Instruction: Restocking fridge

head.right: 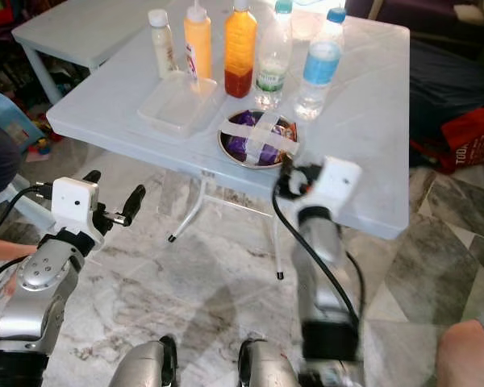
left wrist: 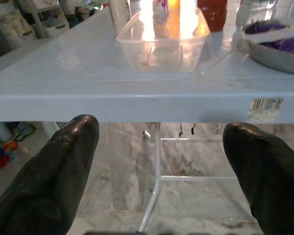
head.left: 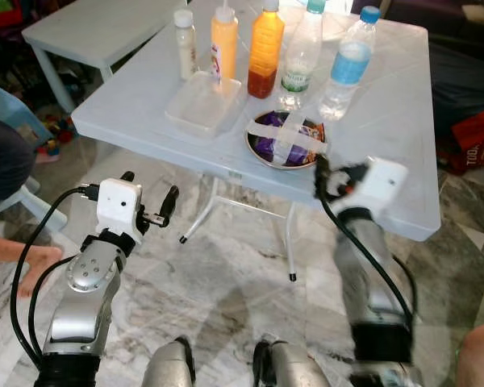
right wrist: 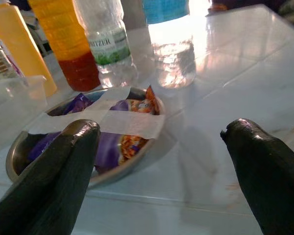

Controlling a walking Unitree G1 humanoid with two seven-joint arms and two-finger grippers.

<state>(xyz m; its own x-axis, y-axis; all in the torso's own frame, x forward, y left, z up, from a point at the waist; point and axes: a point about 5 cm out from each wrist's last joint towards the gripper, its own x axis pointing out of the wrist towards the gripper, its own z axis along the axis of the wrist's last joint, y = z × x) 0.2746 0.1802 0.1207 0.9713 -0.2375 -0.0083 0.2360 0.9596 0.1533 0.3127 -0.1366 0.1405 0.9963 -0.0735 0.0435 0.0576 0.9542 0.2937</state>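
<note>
On the light blue table (head.left: pixel 387 137) stand a small white bottle (head.left: pixel 185 42), a yellow squeeze bottle (head.left: pixel 223 42), an orange juice bottle (head.left: pixel 265 50) and two water bottles, one green-labelled (head.left: pixel 300 60), one blue-labelled (head.left: pixel 347 66). In front of them lie a clear plastic container (head.left: pixel 205 103) and a metal bowl (head.left: pixel 286 141) of purple packets, taped across. My right gripper (head.left: pixel 331 179) is open at the table's front edge, just right of the bowl (right wrist: pixel 88 142). My left gripper (head.left: pixel 151 193) is open below and before the table edge (left wrist: pixel 152 100), facing the container (left wrist: pixel 164 41).
A second pale table (head.left: pixel 89 32) stands at the back left. A person's lower leg and bare foot show low on the left, and a knee (head.left: pixel 480 355) shows at the bottom right. A red bag (head.left: pixel 476 141) sits right of the table. Thin white table legs (head.left: pixel 200 211) stand on the marble floor.
</note>
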